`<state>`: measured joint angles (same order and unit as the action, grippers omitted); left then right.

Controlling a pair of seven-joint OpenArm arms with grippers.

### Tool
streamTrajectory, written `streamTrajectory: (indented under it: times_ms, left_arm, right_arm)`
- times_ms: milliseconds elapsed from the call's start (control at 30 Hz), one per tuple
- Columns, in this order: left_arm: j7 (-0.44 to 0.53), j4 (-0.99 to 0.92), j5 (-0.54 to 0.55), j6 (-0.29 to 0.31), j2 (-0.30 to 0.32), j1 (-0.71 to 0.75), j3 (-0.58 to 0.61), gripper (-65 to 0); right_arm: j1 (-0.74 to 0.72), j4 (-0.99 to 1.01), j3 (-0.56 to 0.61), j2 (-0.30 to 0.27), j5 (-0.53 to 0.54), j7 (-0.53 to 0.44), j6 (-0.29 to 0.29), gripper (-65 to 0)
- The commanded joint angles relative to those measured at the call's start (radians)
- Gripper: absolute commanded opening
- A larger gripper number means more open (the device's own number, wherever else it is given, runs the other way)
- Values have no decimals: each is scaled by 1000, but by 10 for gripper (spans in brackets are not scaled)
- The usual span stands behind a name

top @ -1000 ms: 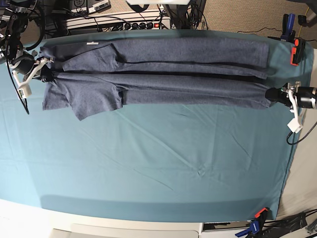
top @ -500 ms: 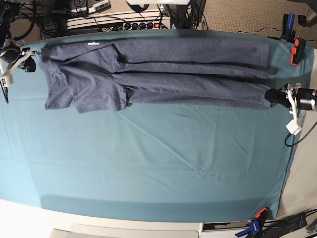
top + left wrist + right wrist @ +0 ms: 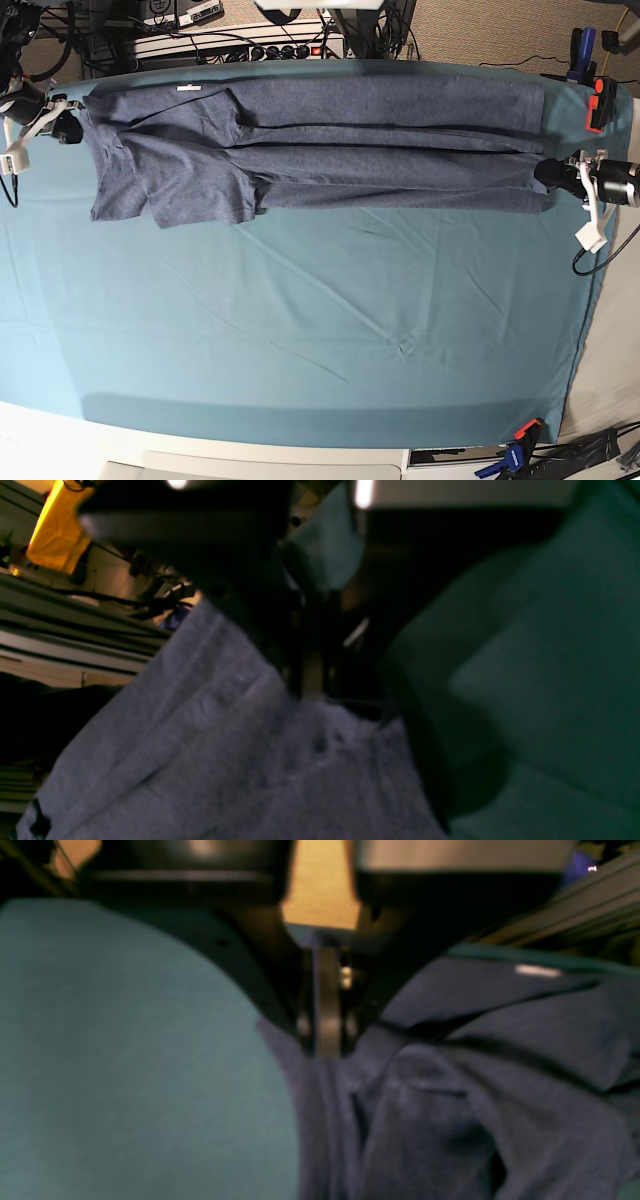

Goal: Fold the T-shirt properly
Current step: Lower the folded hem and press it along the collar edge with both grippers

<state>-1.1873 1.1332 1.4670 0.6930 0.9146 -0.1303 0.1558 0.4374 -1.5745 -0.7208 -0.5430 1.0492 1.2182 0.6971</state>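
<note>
The T-shirt (image 3: 320,150) lies folded lengthwise into a long band across the far part of the teal table cloth (image 3: 320,330). The left gripper (image 3: 548,173) pinches the hem end; whether the right gripper (image 3: 72,128), at the collar end, is closed or parting is unclear. The lengthwise fold doesn't look finished yet — after it, probably, bringing one end over the other, both corners gripped evenly.

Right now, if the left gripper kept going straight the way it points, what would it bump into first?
The T-shirt: the left gripper points slantwise down at its hem and seems already closed on it.
</note>
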Motion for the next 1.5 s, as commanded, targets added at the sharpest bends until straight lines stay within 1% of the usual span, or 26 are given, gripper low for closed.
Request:
streamTrajectory:
  times_ms: [0, 33, 67, 200, 367, 467, 533, 633, 867, 933, 1000, 1300, 1467]
  left_arm:
    - [9, 11, 17, 5, 31, -17, -11, -650]
    - [9, 11, 17, 5, 30, -17, -11, -650]
    - [9, 11, 17, 5, 31, -18, -11, -650]
    - [9, 11, 17, 5, 31, -19, -11, -650]
    - [10, 11, 17, 5, 30, -19, -11, -650]
    - [10, 11, 17, 5, 31, -19, -11, -650]
    - [11, 11, 17, 5, 31, -19, -11, -650]
    - [17, 11, 17, 5, 30, -19, -11, -650]
    - [17, 11, 17, 5, 30, -19, -11, -650]
    - [17, 11, 17, 5, 30, -19, -11, -650]
    - [17, 11, 17, 5, 30, -19, -11, -650]
    - [17, 11, 17, 5, 30, -20, -11, -650]
    - [17, 11, 17, 5, 30, -19, -11, -650]
  right_arm:
    - [-2, -15, -13, -11, 41, -12, 1, -478]
    - [-2, -15, -13, 3, 59, -9, 1, -432]
    - [-2, -15, -13, 18, 69, -6, 1, -420]
    - [-3, -18, -13, 87, 96, -5, 1, -420]
    - [-3, -70, -13, 171, 95, -4, 1, -416]
    - [-6, -114, -13, 209, 94, -5, 1, -348]
    - [-8, -140, -12, 227, 93, -7, 1, -340]
    - [-8, -180, -12, 236, 53, -27, 1, -340]
    - [-14, -311, -12, 235, -144, -135, 1, -340]
    - [-31, -327, -12, 235, -206, -154, 1, -340]
    - [-54, -327, -12, 235, -235, -158, 1, -340]
    - [-104, -298, -11, 240, -226, -159, 1, -340]
    - [-108, -203, -11, 288, -143, -137, 1, -340]
